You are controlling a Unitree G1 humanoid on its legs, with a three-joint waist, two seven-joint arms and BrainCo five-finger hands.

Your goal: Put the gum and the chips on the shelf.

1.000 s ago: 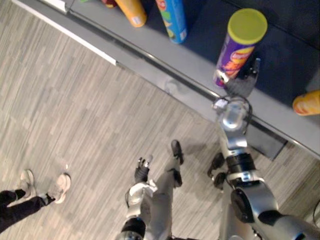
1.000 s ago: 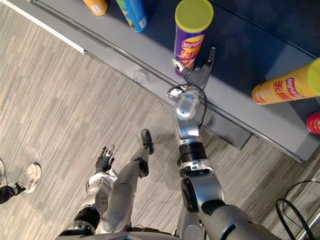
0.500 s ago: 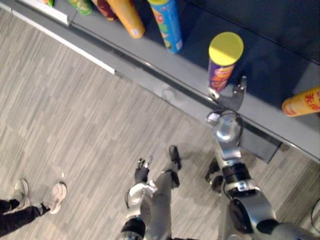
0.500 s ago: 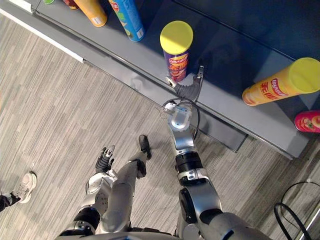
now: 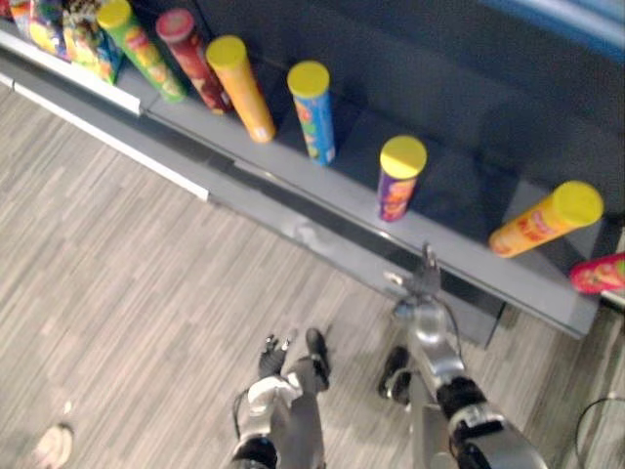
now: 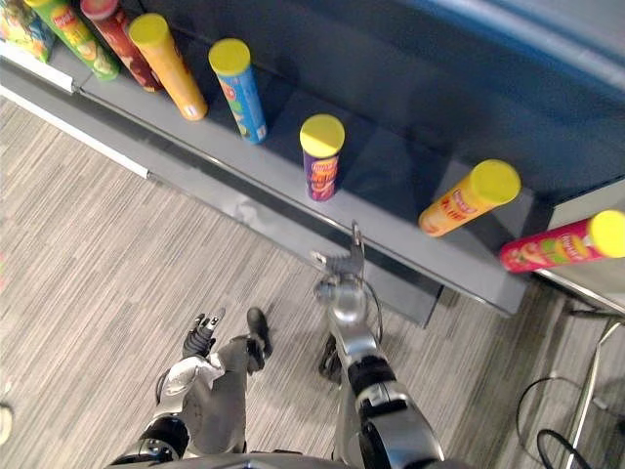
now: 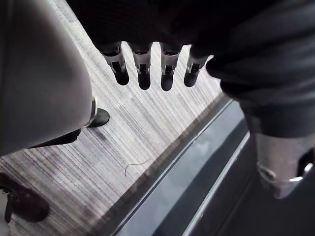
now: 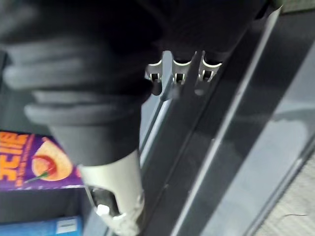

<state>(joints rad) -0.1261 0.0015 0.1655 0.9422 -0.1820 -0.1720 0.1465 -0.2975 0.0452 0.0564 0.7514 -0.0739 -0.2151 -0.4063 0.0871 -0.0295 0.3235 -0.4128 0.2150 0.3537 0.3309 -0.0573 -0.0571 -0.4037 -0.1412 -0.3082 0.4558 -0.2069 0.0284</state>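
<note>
There it is: the purple can of chips [image 6: 321, 156] stands upright on the shelf [image 5: 508, 277], yellow lid on top. It sits between a blue can [image 6: 239, 88] to its left and an orange can [image 6: 469, 198] to its right, well apart from both.

The right hand [image 6: 344, 260] is at the shelf's front edge, just in front of the purple can and not touching it. Its fingers [image 8: 179, 73] are straight, the thumb is out to the side and the palm is empty.

The left hand [image 6: 200, 332] hangs low over the striped floor [image 6: 88, 244], fingers [image 7: 142, 73] loose in a row with nothing in them.

Further left on the shelf stand a second orange can [image 6: 168, 63], a red can [image 6: 122, 39] and a green can [image 6: 73, 34]. A pink can [image 6: 562, 242] sits at the far right.
</note>
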